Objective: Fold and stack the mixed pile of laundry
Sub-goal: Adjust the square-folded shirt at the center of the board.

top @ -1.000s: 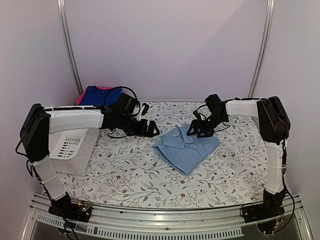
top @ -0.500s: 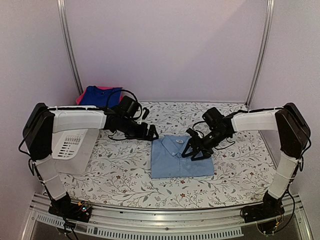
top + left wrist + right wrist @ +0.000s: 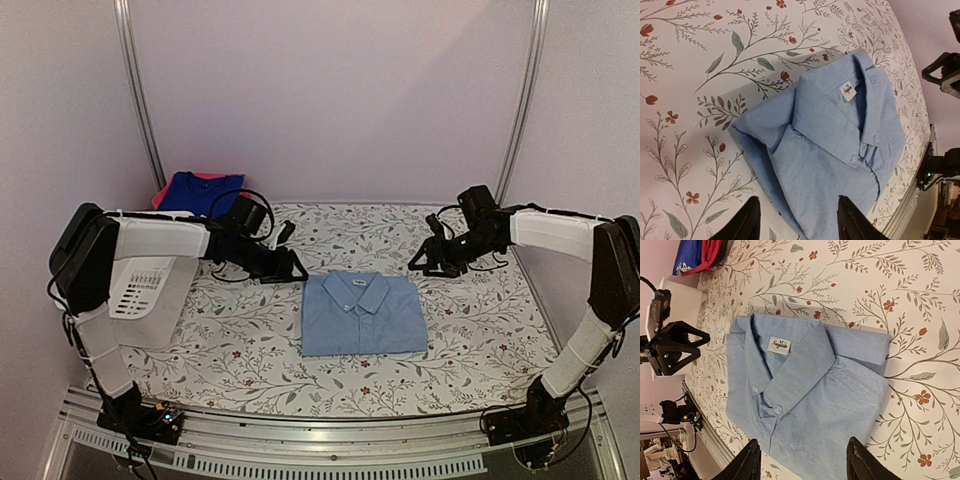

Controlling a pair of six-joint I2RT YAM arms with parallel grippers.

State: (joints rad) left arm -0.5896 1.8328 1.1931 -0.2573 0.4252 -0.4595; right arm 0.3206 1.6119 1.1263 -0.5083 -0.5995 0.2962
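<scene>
The pale-blue button shirt (image 3: 362, 315) lies folded and flat at the middle of the table, collar to the back. My left gripper (image 3: 290, 268) hovers just off its back left corner, open and holding nothing. In the left wrist view the shirt (image 3: 830, 145) lies beyond that gripper (image 3: 799, 220). My right gripper (image 3: 428, 262) hangs off the shirt's back right corner, open and holding nothing. In the right wrist view the shirt (image 3: 805, 390) lies beyond its black fingers (image 3: 751, 464). A royal-blue garment (image 3: 205, 190) lies on a pink-red one (image 3: 162, 192) at the back left.
A white slotted basket (image 3: 140, 288) stands at the left edge under my left arm. The table carries a flowered cloth (image 3: 250, 350). Metal posts (image 3: 138, 100) rise at the back corners, and a metal rail (image 3: 330, 450) runs along the near edge.
The right gripper let go of the shirt and drew away to the back right. The shirt went from lying askew to square at the middle. The left gripper barely moved.
</scene>
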